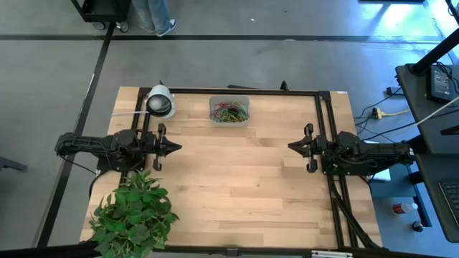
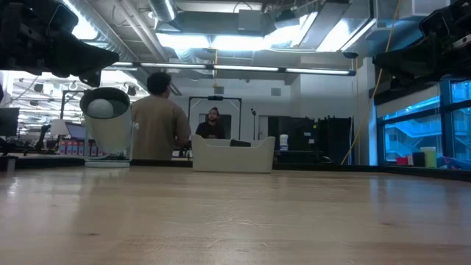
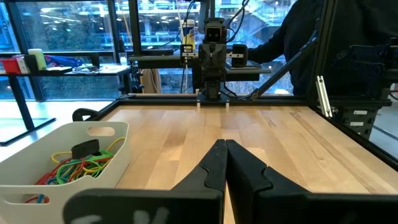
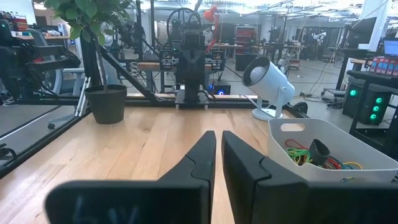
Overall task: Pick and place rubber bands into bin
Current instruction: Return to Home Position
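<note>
L arm (image 1: pixel 107 148), left of the bin (image 1: pixel 229 98): all blk, matte, chunky boxy links. L gripper (image 1: pixel 174 147) has 2 blk L fingers (image 3: pixel 214 168), wedge-shaped, tapering to thin tips, w/ a stepped notch partway along each. Blurry pale lettering on the blk bar at their base.

R arm (image 1: pixel 366 152), right of the bin: same blk build, blk cables (image 1: pixel 348 211) running off by its base. Head-on it's a narrow blk column w/ small boxy cam on top. R gripper (image 1: pixel 292 146) has the same 2 tapered blk R fingers (image 4: pixel 200 158), w/ faint pale marking on the base bar too.
</note>
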